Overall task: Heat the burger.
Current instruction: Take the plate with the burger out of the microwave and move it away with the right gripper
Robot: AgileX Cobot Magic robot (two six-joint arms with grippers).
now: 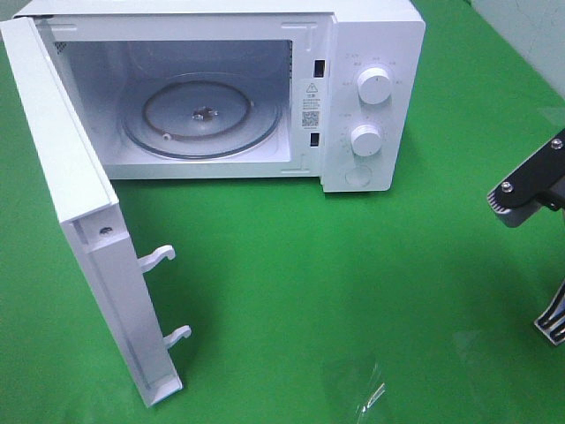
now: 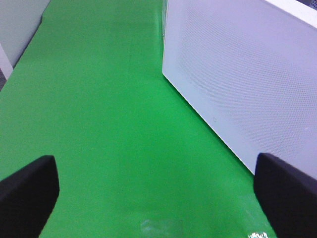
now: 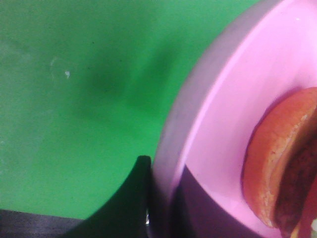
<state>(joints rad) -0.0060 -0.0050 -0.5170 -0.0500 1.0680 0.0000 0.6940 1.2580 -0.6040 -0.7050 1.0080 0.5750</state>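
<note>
- The microwave point(image 1: 265, 88) stands with its door point(image 1: 88, 230) swung fully open and its glass turntable point(image 1: 203, 115) bare, so the cavity is ready to take food; the burger is not yet inside.
- The burger point(image 3: 277, 163) shows only in the right wrist view, lying on a pink plate point(image 3: 223, 124) close under that camera and outside the high camera's frame.
- A dark finger point(image 3: 133, 198) of the right gripper point(image 3: 158, 198) sits against the plate's rim, which suggests a grip on the rim so plate and burger can travel together; the opposing finger is on the rim's other side, so it is clamped.
- The left gripper point(image 2: 158, 193) hangs beside the door's perforated outer face with its black pads point(image 2: 27, 191) spread wide and nothing between them, probably waiting to close the door.
- What shows of the burger is a golden-brown bun edge with a dark patty band; lettuce and cheese are not clearly visible.
</note>
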